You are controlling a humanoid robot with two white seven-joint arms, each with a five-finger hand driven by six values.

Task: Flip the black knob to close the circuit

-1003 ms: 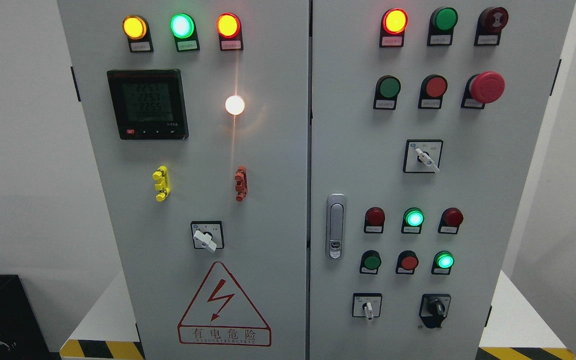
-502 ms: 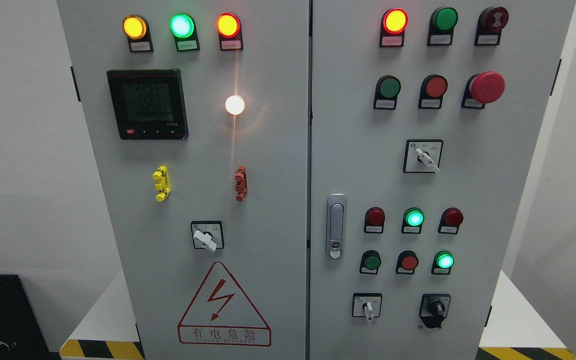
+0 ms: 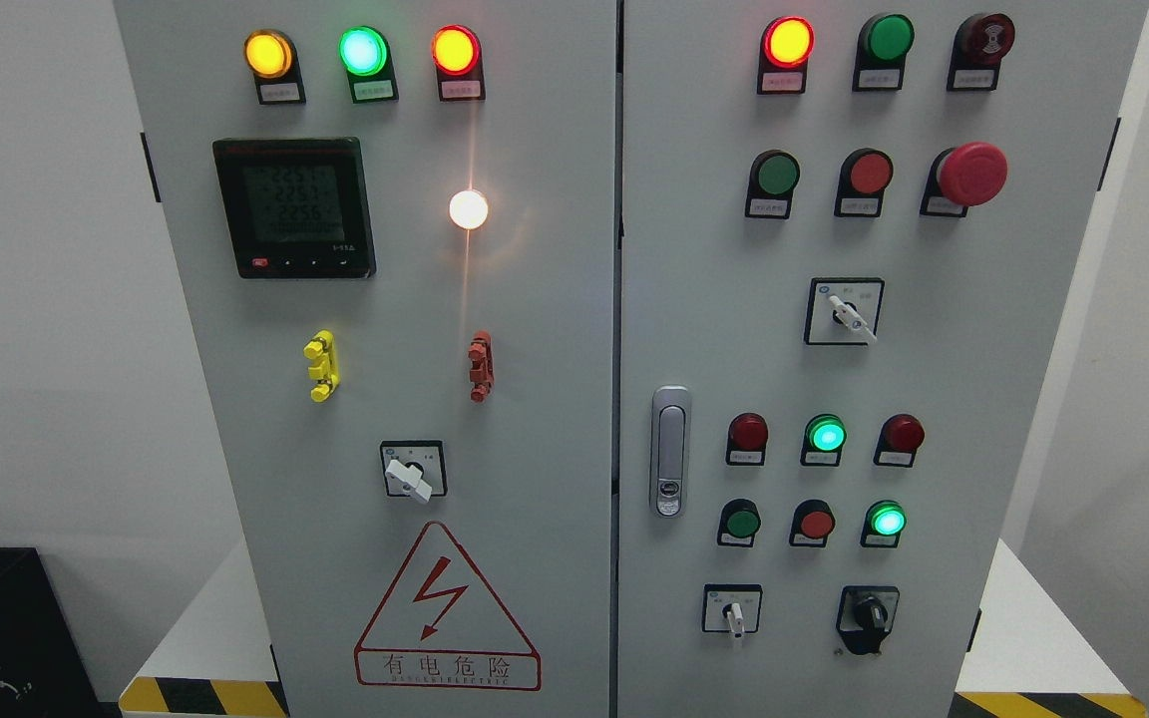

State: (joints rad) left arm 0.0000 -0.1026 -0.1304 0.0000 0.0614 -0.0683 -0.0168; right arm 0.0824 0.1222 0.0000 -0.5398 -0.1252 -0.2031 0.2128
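No robot hand or arm shows in the head view, so their state can't be told. By that, the task looks not yet started: nothing touches the black knob point(image 3: 871, 611), and the reach, the grasp and the turn are all left to do.

The knob sits at the lower right of the right door point(image 3: 934, 349) of the grey cabinet, in the bottom row, just right of a small white-lever selector point(image 3: 733, 612) and below the lit green lamp point(image 3: 888, 521). It's mounted on a plate w/ a white upper part and a black lower part.

Orientation: the knob's grip bar seems to run near vertical w/ a lean, top end toward the upper left, lower end toward the lower right. It's dark on dark, so the exact pointer end is hard to tell. Its turning axis points straight out of the door face, toward the camera.

Judgement: the right hand is prob. the nearer one for the reach, as the knob lies far right and low. Which way closes the circuit can't be read off; the labels are too small.
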